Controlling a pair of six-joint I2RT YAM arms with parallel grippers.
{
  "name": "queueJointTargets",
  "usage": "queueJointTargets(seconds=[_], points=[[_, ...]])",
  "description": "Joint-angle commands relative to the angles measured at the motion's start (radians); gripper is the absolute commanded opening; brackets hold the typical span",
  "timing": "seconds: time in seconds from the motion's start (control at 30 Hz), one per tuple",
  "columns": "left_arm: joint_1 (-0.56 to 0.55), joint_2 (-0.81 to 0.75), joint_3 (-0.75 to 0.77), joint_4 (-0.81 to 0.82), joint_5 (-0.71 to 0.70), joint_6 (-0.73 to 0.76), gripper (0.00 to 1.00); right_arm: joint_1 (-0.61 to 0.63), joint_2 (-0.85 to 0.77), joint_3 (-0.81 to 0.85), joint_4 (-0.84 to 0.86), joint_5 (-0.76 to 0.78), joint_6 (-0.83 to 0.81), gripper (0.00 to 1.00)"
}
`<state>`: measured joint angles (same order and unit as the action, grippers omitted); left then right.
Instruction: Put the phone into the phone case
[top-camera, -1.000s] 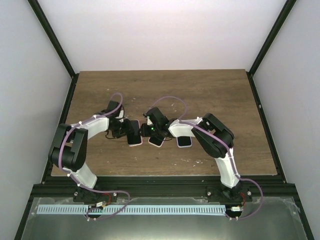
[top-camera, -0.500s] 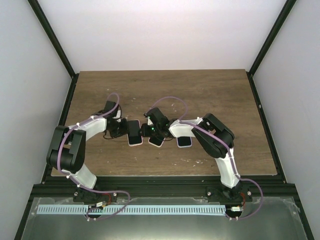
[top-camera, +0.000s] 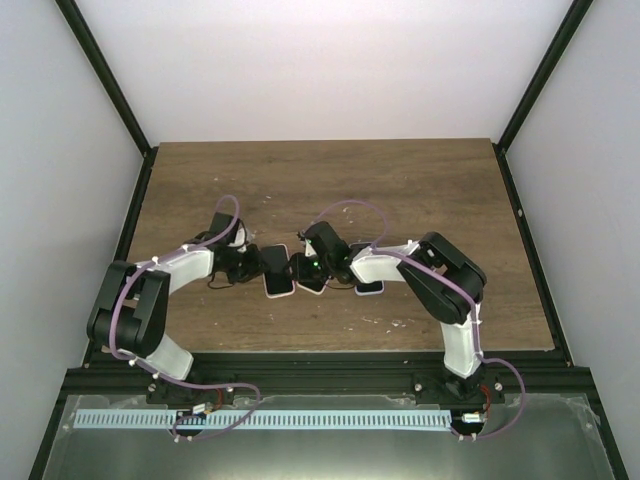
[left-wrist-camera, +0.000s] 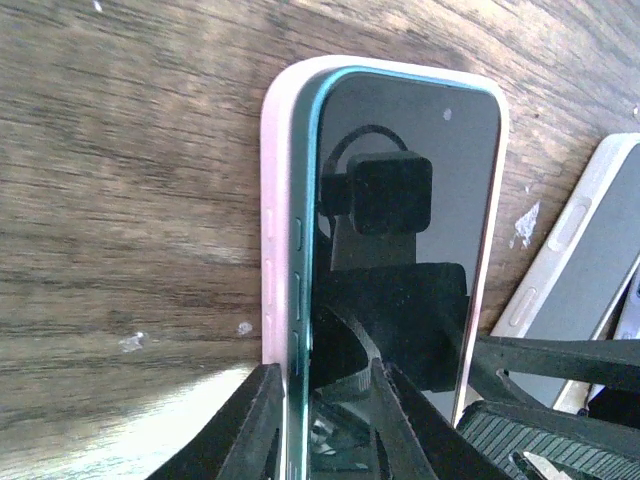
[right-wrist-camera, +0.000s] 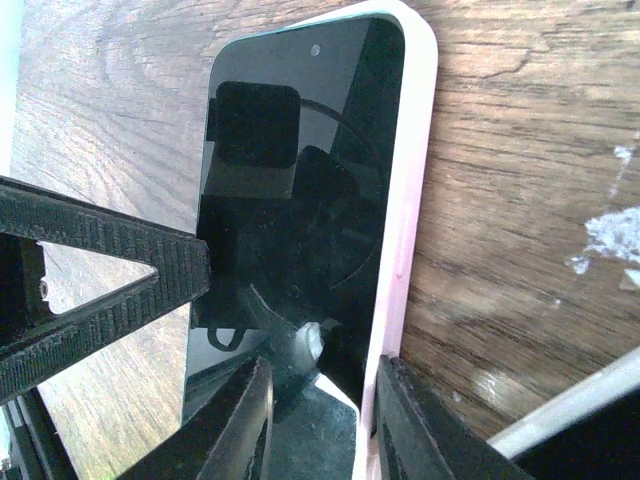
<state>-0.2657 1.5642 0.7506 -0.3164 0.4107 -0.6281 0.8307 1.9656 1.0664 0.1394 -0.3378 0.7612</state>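
Left hand (left-wrist-camera: 328, 372) and right hand (right-wrist-camera: 322, 368) barely open, holding nothing: shove crooked and you could pop that teal-rimmed black phone (left-wrist-camera: 410, 200) off the pale pink case (left-wrist-camera: 275, 200).

A dark brown, wood-grain desk (top-camera: 420, 190) carries three handsets in a row near its front middle. The leftmost, a black-screened phone with a teal edge (left-wrist-camera: 410, 260), lies face up in a pale pink phone case (left-wrist-camera: 272, 200) (its teal side shows above the case wall). A half-hidden nearer handset (top-camera: 312, 286) and a white-rimmed farther handset (top-camera: 369, 287) lie flat to its right.
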Motion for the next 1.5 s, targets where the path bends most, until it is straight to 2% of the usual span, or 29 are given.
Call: queueJointTargets(seconds=[0.0, 0.33, 0.5, 0.63, 0.8, 0.9, 1.07, 1.47], points=[[-0.007, -0.002, 0.001, -0.039, 0.033, 0.009, 0.27, -0.01, -0.043, -0.018, 0.01, 0.013, 0.015, 0.31], [0.056, -0.013, -0.01, -0.04, 0.027, 0.044, 0.37, -0.012, 0.034, 0.012, -0.006, -0.014, 0.022, 0.37], [0.06, 0.006, -0.066, 0.053, 0.116, 0.026, 0.31, -0.011, 0.054, 0.042, -0.012, -0.037, 0.031, 0.4], [0.06, 0.013, -0.083, 0.066, 0.114, 0.034, 0.27, -0.015, 0.046, 0.051, 0.007, -0.071, 0.048, 0.41], [0.063, 0.029, -0.09, 0.065, 0.115, 0.037, 0.14, -0.027, 0.036, 0.027, 0.152, -0.179, 0.101, 0.41], [0.068, 0.032, -0.09, 0.05, 0.116, 0.038, 0.1, -0.034, 0.032, 0.009, 0.227, -0.239, 0.137, 0.41], [0.106, 0.028, -0.122, 0.068, 0.144, 0.025, 0.08, -0.039, 0.025, -0.023, 0.337, -0.288, 0.186, 0.43], [0.114, 0.063, -0.163, 0.104, 0.14, 0.032, 0.09, -0.041, 0.056, -0.089, 0.59, -0.393, 0.307, 0.44]])
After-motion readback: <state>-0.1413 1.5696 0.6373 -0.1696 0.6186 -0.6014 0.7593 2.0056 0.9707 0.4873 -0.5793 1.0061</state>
